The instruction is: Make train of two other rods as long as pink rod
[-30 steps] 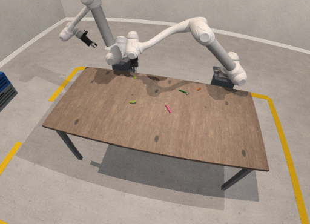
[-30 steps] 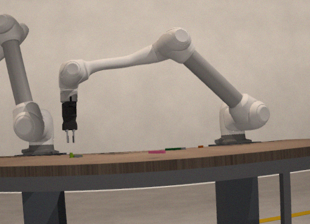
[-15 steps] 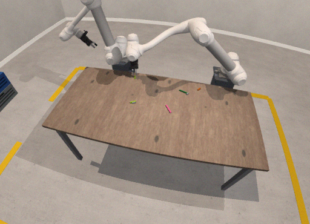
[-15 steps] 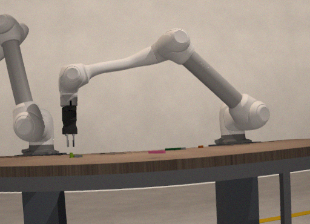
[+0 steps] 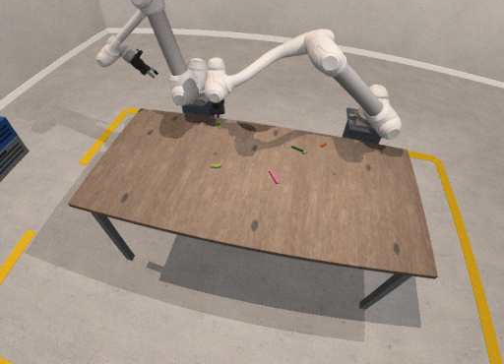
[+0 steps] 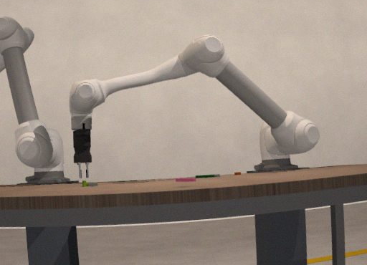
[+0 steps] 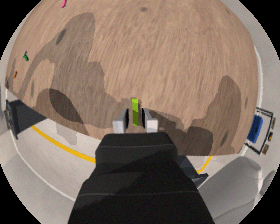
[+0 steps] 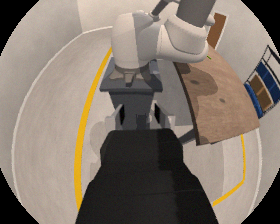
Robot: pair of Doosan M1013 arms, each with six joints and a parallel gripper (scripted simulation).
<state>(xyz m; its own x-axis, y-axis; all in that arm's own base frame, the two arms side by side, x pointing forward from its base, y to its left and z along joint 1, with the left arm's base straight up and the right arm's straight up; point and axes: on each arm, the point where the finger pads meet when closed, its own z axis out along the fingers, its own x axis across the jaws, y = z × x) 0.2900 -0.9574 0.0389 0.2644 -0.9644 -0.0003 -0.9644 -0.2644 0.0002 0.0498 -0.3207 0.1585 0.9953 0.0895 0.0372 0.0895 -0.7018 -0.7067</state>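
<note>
My left gripper (image 5: 220, 120) (image 6: 84, 177) (image 7: 135, 114) points down at the back left of the table, part open and empty. A lime rod (image 5: 219, 126) (image 7: 135, 104) lies below and between its fingers. Another lime rod (image 5: 216, 164) lies nearer the middle, with a grey rod (image 5: 217, 167) (image 6: 93, 184) close beside it. The pink rod (image 5: 274, 177) (image 6: 186, 180) (image 7: 64, 3) lies right of them. A green rod (image 5: 297, 149) (image 6: 204, 176) (image 7: 25, 56) has a small grey piece at its end. An orange rod (image 5: 323, 145) (image 6: 237, 173) lies further right. My right gripper (image 5: 155, 75) (image 8: 139, 110) is open and empty.
The right gripper is off the table (image 5: 197, 208), beyond its back left corner. The left forearm reaches over the back of the table from the right. Both arm bases stand along the back edge. A blue crate (image 5: 7, 134) stands on the floor at far left.
</note>
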